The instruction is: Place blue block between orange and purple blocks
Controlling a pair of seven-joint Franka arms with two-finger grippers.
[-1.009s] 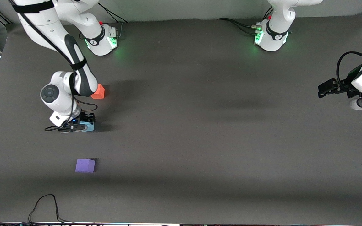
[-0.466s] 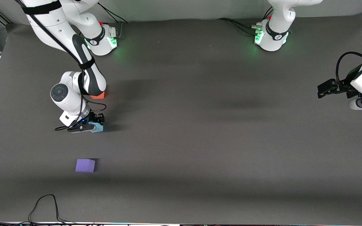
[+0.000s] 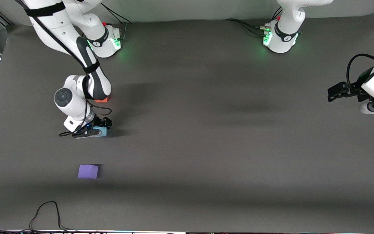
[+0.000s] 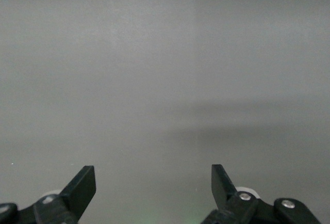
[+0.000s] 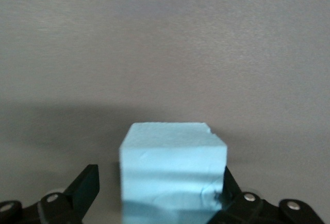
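The blue block (image 3: pixel 104 132) rests on the table between the open fingers of my right gripper (image 3: pixel 100 129). In the right wrist view the blue block (image 5: pixel 173 172) touches one finger, and a gap shows at the other finger (image 5: pixel 85 185); my right gripper (image 5: pixel 160 182) is low around it. The orange block (image 3: pixel 102 100) is farther from the front camera, mostly hidden under my right arm. The purple block (image 3: pixel 88 171) is nearer to the front camera. My left gripper (image 3: pixel 333 93) waits, open and empty, at the left arm's end of the table, and shows only bare table in its wrist view (image 4: pixel 153 182).
The dark grey table (image 3: pixel 206 146) is bare apart from the three blocks. A black cable (image 3: pixel 45 211) loops at the front edge near the right arm's end. The arm bases (image 3: pixel 107 39) stand along the edge farthest from the front camera.
My right gripper and the blue block have shifted a short way toward the left arm's end of the table. My right arm now covers more of the orange block. The left arm has not moved.
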